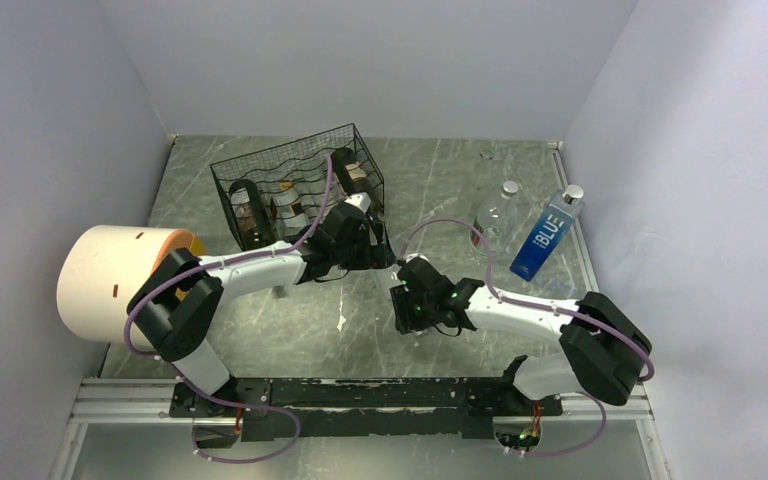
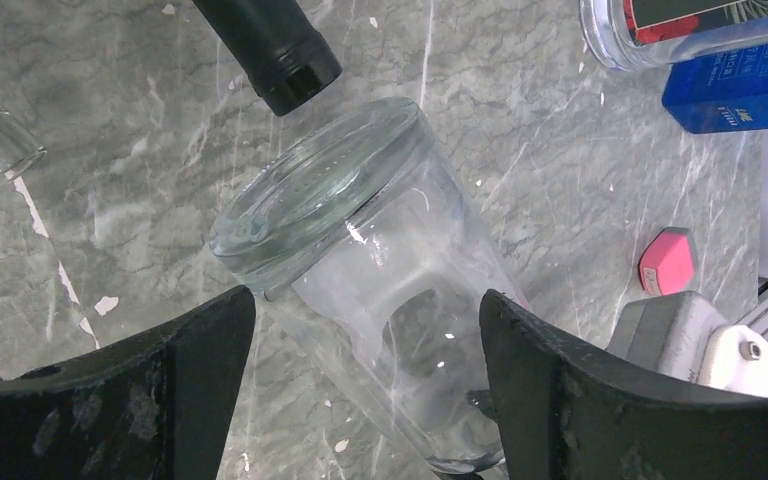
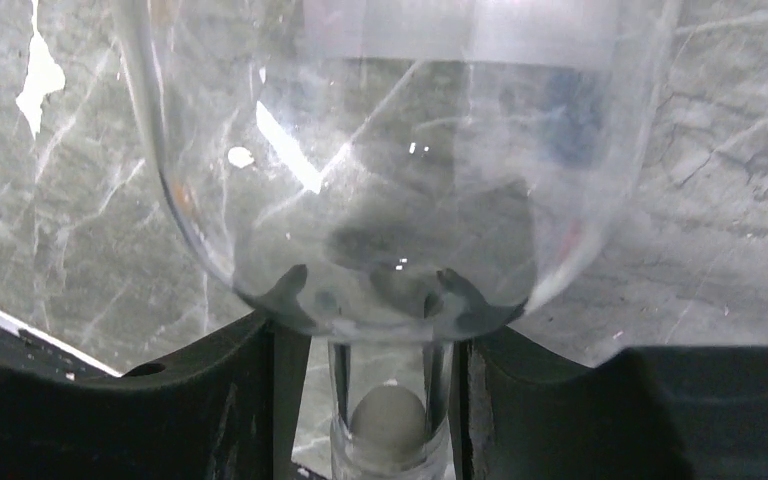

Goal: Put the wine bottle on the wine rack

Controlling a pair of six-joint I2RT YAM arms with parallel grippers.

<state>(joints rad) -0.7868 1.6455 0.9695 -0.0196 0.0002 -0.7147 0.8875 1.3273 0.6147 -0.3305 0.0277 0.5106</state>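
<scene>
1. One grey marbled surface (image 1: 440, 190) beneath everything: hard and bare, so likely to crack any glass dropped on it.
2. Black wire wine rack (image 1: 295, 190) at the far left of the surface, already loaded with several stored bottles (image 1: 290, 207). Worth guarding against: nudging one of these loose while threading another in. Dark capped neck (image 2: 280, 50), probably from a stored bottle, just beside the clear base in the left wrist view.
3. Wine bottle (image 2: 390, 300), clear glass, not yet on the rack. Tilted between the two hands near the rack's near corner, thick base toward the rack and neck toward the right arm. Seemingly off the surface, though hard to confirm from above. Smooth, round and heavy at the base, so prone to sliding or swinging down in a light grip.
4. Left hand (image 2: 365, 300) astride the bottle's body, fingers close on either side of the glass. Cannot tell whether pressing or merely beside it.
5. Right hand (image 3: 380, 330) astride the slim neck (image 3: 390, 420), with thin slivers of gap hinted at each side. Cannot tell whether gripping or let go. Worst case: both hands slack together, followed by a drop.
6. Pink piece (image 2: 668, 262) lying near the bottle, a minor snag for a low sweep.
</scene>
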